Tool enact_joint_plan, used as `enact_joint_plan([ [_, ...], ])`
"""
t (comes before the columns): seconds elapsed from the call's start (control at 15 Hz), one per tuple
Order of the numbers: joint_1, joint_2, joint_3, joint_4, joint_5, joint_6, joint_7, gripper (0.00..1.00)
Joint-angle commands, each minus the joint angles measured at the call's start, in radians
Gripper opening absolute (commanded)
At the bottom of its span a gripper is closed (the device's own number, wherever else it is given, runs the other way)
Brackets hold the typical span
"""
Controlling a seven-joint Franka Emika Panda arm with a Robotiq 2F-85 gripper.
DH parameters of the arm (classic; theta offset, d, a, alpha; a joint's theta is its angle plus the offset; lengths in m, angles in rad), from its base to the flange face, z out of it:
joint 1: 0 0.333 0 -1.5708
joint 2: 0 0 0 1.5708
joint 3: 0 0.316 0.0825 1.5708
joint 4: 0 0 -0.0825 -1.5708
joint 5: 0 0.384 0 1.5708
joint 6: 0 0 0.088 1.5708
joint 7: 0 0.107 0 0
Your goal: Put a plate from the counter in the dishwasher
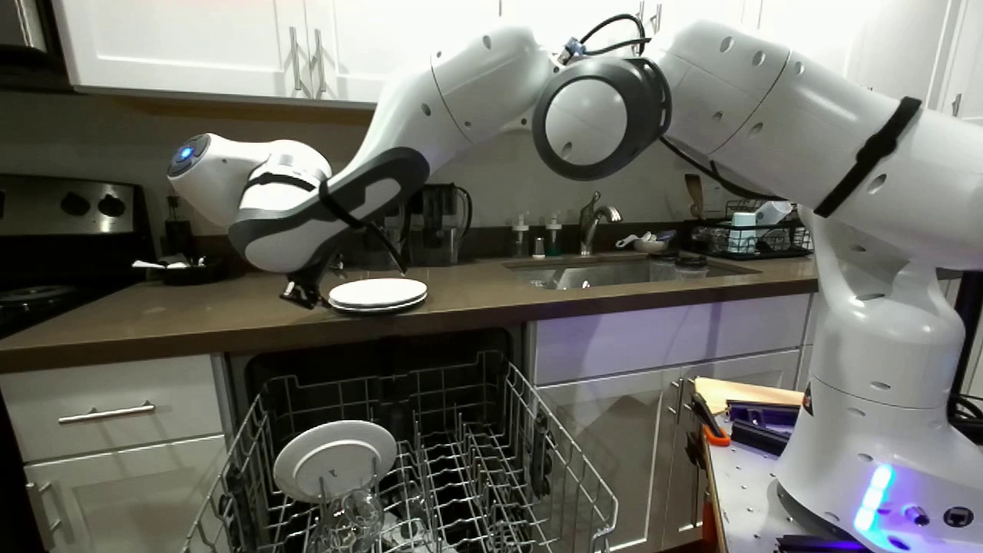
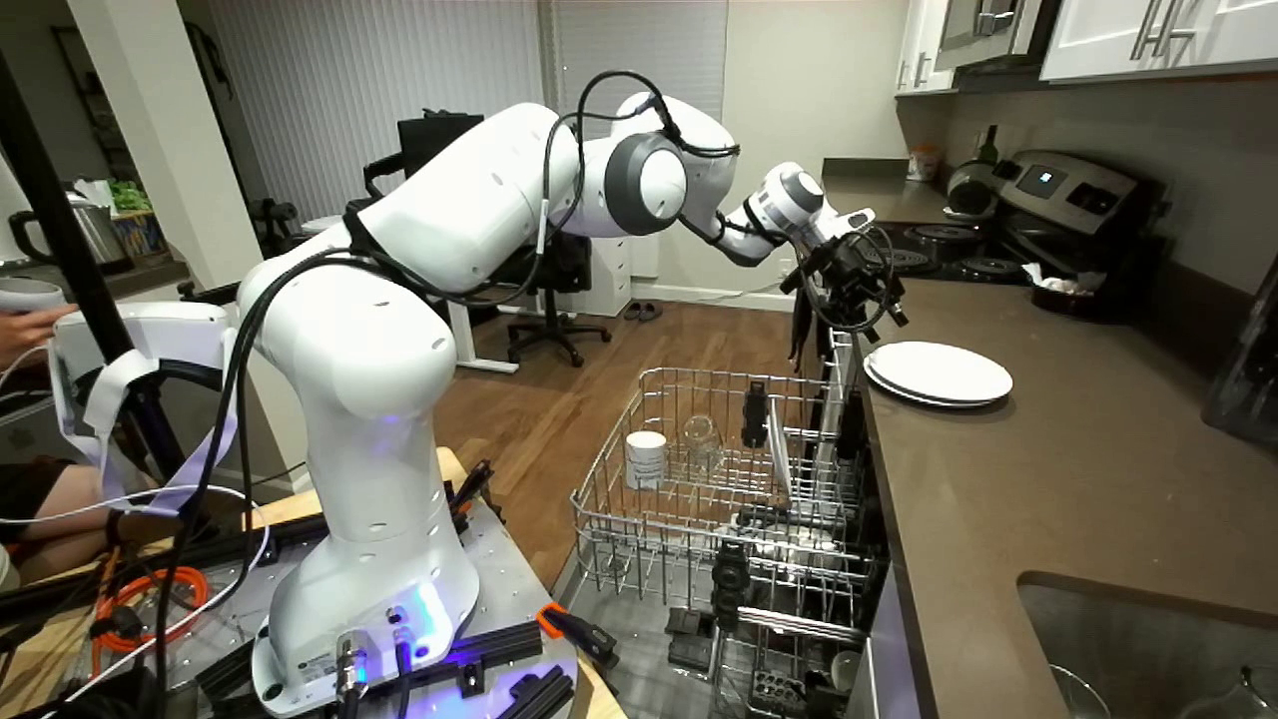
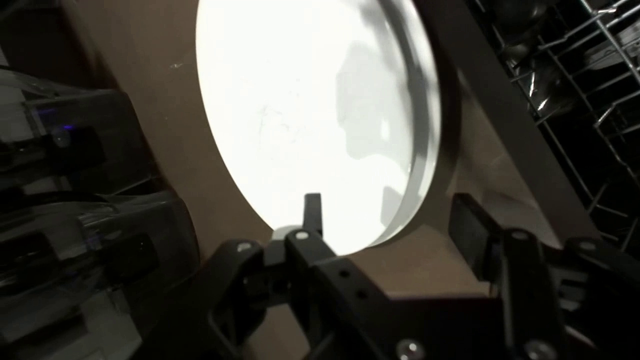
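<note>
White arm (image 2: 479, 205), grey joint rings (image 1: 647, 115), black cables (image 2: 579, 145), black tool (image 3: 389, 220)

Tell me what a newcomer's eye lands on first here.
Probably the big white arm, arching across both exterior views, its open gripper near the stacked white plates on the brown counter. Next, the pulled-out dishwasher rack below, holding another, tilted white plate. Then the blue light glowing on the robot's base.

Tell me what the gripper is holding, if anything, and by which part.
Nothing is held: the gripper is open, its jaws apart, near the rim of the top plate.
</note>
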Motion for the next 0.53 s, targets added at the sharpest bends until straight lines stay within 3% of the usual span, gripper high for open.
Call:
enact_joint_plan([
  [0.0, 0.013, -0.034, -0.017, -0.04, -0.014, -0.032, 0.007, 0.65],
  [0.47, 0.016, -0.017, -0.026, -0.032, -0.002, -0.064, 0.001, 0.53],
])
